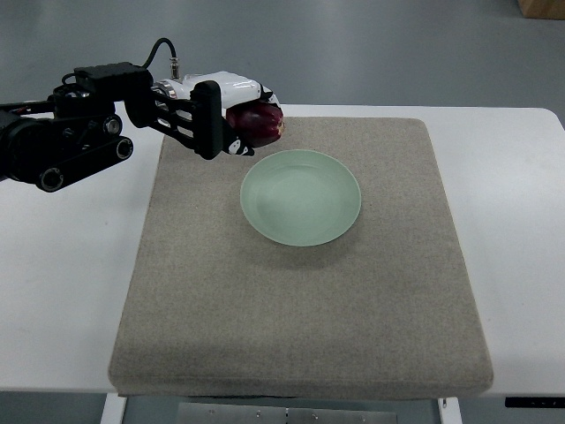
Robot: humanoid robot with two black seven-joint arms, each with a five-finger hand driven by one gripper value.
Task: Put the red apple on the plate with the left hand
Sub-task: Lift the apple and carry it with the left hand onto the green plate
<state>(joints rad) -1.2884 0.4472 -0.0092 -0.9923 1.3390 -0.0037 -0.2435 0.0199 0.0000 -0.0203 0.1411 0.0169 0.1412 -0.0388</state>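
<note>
My left hand [238, 119] reaches in from the left edge and is shut on a dark red apple [261, 124]. The apple hangs above the far left part of the mat, just beyond the far left rim of the plate. The pale green plate [301, 196] lies empty near the middle of the mat. The black and white fingers [205, 119] wrap the apple's left side and hide part of it.
A grey-brown felt mat [300, 291] covers most of the white table [512, 230]. The table's near edge runs along the bottom of the view. A brown box corner [543, 7] shows at the top right on the floor.
</note>
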